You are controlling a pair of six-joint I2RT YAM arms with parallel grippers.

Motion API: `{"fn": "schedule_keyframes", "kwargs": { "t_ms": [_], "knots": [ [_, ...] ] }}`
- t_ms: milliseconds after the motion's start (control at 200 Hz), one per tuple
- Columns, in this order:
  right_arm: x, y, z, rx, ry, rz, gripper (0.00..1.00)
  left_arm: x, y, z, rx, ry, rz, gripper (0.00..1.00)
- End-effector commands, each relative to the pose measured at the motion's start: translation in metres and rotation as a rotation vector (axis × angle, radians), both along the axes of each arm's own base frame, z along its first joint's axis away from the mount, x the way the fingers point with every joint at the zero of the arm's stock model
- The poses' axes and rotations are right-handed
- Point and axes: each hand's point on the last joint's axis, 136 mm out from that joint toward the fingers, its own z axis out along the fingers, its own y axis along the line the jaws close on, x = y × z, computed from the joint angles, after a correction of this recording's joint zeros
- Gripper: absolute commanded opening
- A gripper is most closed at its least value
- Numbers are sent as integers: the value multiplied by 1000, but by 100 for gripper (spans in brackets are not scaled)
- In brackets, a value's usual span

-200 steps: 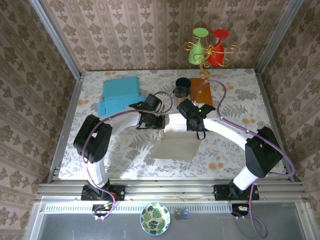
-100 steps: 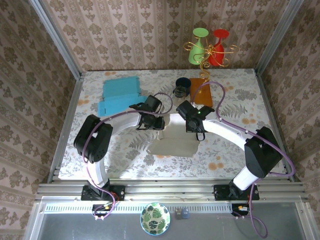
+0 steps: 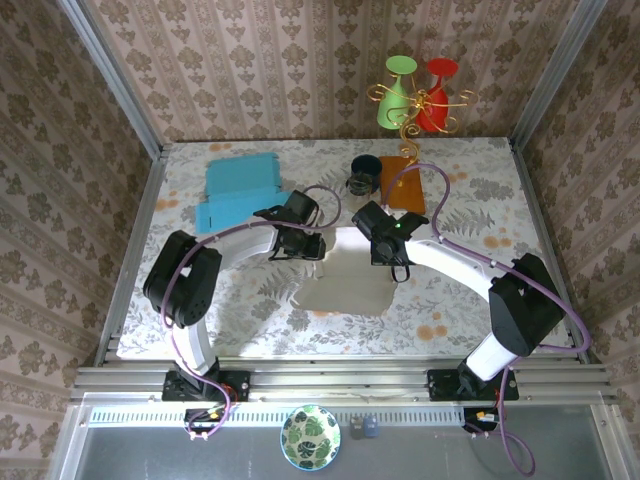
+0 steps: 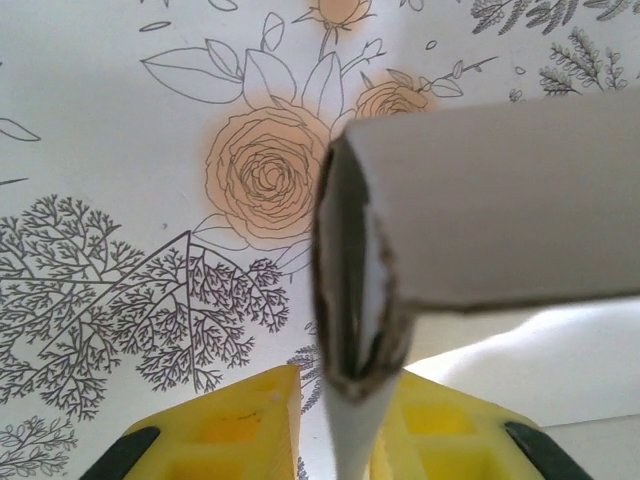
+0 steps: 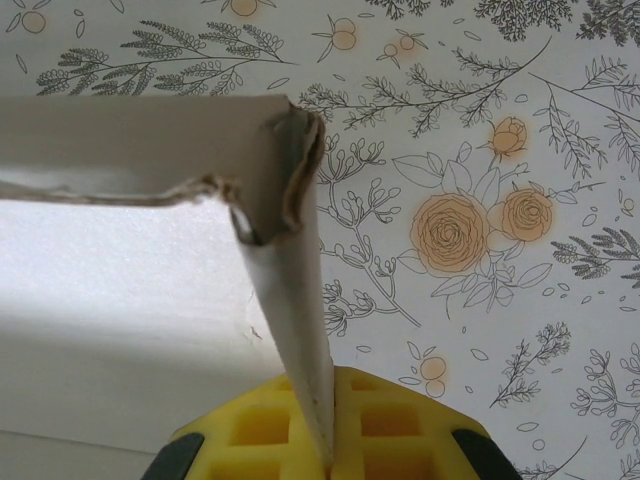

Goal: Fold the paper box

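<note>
The white paper box lies in the middle of the flowered table with its side walls raised. My left gripper is at the box's left wall. In the left wrist view that folded wall stands between the yellow fingers, with a narrow gap on the left side, so the left gripper is slightly open around it. My right gripper is at the box's right wall. In the right wrist view the right gripper is shut on the thin upright wall, and the box floor lies to its left.
Blue paper sheets lie at the back left. A dark cup and an orange sheet sit behind the box. A wire stand with green and red vases is at the back. A patterned bowl rests below the table edge.
The left jaws have parted a little from the box's left wall. The box and both arms have shifted slightly to the left. The right grip holds.
</note>
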Motion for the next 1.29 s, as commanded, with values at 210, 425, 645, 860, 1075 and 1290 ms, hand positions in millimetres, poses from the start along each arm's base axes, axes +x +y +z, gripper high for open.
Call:
{"fn": "schedule_keyframes", "kwargs": {
  "t_ms": [210,425,645,860,1075,1290],
  "knots": [
    [-5,-16,5,-57,-3,-31,0,-4,29,-5,86,6,30,22],
    [-5,-14,4,-52,5,-32,0,-3,36,-7,129,1,64,10],
    [-7,-11,0,-52,20,-35,0,-8,44,-11,264,0,110,0],
    [-7,-11,-3,-50,24,-36,0,-14,57,-18,366,7,142,0],
    [-7,-7,-6,-51,35,-25,0,-13,52,-20,398,0,148,0],
    [-8,-7,-6,-50,35,-28,0,-6,31,-6,277,-44,129,12]
  ]
}}
